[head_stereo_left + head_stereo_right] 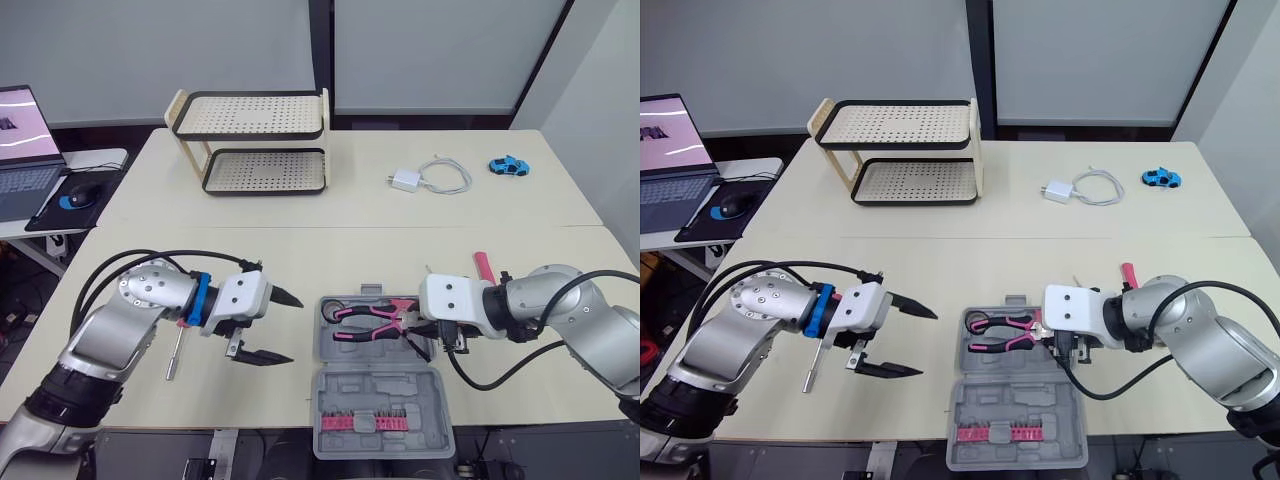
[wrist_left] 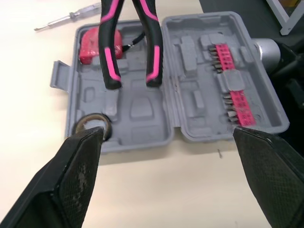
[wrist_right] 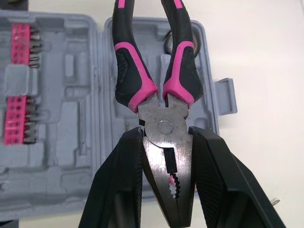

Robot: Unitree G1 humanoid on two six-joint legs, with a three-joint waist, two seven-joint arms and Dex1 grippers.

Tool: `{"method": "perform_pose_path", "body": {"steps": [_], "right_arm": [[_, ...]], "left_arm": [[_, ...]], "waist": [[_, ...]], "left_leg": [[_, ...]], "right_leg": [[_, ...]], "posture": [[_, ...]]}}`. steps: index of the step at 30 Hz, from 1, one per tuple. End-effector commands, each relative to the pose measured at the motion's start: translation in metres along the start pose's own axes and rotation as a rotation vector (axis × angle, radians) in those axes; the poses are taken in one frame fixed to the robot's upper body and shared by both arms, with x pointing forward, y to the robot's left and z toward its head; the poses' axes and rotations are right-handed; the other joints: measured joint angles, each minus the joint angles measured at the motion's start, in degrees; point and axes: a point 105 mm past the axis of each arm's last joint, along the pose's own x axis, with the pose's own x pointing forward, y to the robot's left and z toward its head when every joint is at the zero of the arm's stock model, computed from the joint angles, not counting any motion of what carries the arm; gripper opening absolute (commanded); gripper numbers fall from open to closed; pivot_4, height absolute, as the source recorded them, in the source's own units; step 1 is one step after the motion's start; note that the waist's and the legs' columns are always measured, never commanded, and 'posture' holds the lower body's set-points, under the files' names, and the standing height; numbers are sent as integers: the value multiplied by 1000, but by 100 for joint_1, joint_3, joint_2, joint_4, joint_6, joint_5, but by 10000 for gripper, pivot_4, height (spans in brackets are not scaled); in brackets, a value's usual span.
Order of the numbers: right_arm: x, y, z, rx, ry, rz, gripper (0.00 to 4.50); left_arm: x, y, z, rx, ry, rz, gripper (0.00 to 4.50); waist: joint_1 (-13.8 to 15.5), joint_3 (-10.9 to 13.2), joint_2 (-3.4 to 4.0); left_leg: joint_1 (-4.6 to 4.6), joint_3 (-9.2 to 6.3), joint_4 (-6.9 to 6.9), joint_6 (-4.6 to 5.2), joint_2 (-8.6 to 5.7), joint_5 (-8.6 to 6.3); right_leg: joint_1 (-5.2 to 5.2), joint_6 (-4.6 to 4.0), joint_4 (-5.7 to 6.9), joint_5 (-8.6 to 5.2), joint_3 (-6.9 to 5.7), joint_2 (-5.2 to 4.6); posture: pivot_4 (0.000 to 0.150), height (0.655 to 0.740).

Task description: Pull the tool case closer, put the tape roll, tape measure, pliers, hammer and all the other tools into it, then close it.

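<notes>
The grey tool case (image 1: 345, 345) lies open at the table's near edge, its lid half (image 1: 380, 415) holding pink bits. My right gripper (image 3: 168, 156) is shut on the metal head of the pink-and-black pliers (image 1: 365, 322), whose handles hang over the case's base half. A red tape measure (image 2: 95, 45) and a tape roll (image 2: 92, 126) sit in base compartments. My left gripper (image 1: 293, 330) stands open just left of the case, holding nothing. A screwdriver (image 1: 176, 355) lies on the table under the left arm. A pink handle (image 1: 483, 265) pokes out behind the right arm.
A thin clear-handled screwdriver (image 2: 66, 18) lies on the table past the case. At the back stand a two-tier perforated rack (image 1: 255, 140), a white charger with cable (image 1: 425, 178) and a blue toy car (image 1: 508, 166). A laptop (image 1: 25, 140) and mouse (image 1: 80, 195) sit far left.
</notes>
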Motion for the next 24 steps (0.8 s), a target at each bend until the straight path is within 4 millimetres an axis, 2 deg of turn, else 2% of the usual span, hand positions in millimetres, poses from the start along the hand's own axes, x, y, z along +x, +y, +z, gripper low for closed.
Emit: {"method": "perform_pose_path", "body": {"steps": [1, 6, 16, 24], "right_arm": [[-2, -2, 3, -61, 15, -11, 11822], [12, 0, 0, -80, 46, 13, 11822], [44, -1, -1, -59, 66, 46, 11822], [56, -4, -4, -33, 66, 56, 11822]], "left_arm": [[-4, -1, 5, 44, -13, 28, 45000], [-3, -7, -3, 55, 12, 25, 45000], [1, -8, -3, 59, 9, 25, 45000], [2, -11, -4, 65, 15, 21, 45000]], "waist": [[1, 0, 0], [0, 0, 1], [-7, 1, 1], [-14, 1, 1]], "left_leg": [[-1, 0, 0, 0, -1, 0], [-1, 1, 1, 1, -1, 0], [-2, 7, 3, 0, -2, 0], [-4, 11, 4, -1, -2, 0]], "right_leg": [[0, 0, 2, 0, 0, 0], [0, 0, 2, 0, 1, 0], [-29, -1, 51, -1, 7, -1], [-45, -1, 67, -1, 11, 0]], "posture": [[1500, 7400], [1500, 7400], [1500, 7400], [1500, 7400]]}}
